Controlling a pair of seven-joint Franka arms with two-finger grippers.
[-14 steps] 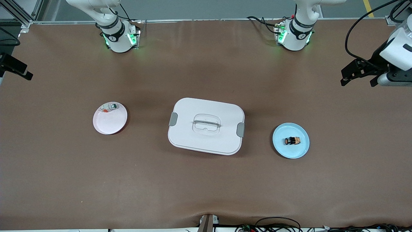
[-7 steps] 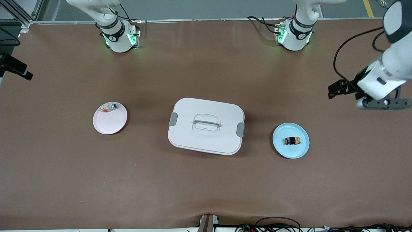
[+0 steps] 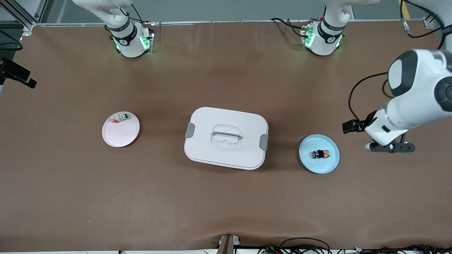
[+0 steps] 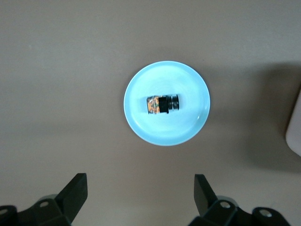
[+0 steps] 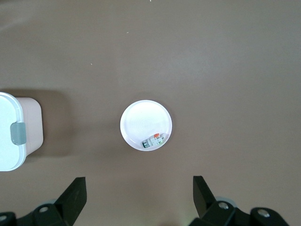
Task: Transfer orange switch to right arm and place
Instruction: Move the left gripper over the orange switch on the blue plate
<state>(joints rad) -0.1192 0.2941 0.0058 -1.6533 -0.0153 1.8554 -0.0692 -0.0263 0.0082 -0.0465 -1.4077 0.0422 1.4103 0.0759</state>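
Note:
The orange switch [image 3: 320, 154] lies on its side on a light blue plate [image 3: 308, 160] toward the left arm's end of the table. In the left wrist view the switch [image 4: 163, 104] lies in the middle of the plate [image 4: 141, 125]. My left gripper [image 3: 351, 126] hangs in the air over bare table beside the blue plate, open and empty [image 4: 140, 193]. My right gripper [image 5: 139, 195] is open and empty, high over the table by the pink plate; in the front view only its dark fingers show, at the far left edge.
A white lidded box [image 3: 226, 137] with grey clips sits mid-table, its edge showing in both wrist views [image 4: 295, 127] [image 5: 11, 136]. A pink plate [image 3: 120, 135] toward the right arm's end holds a small whitish part [image 3: 119, 118], also in the right wrist view [image 5: 154, 140].
The left arm has swung down from the table's end toward the blue plate, and its gripper now hangs just beside it. The switch, plates and box have not moved.

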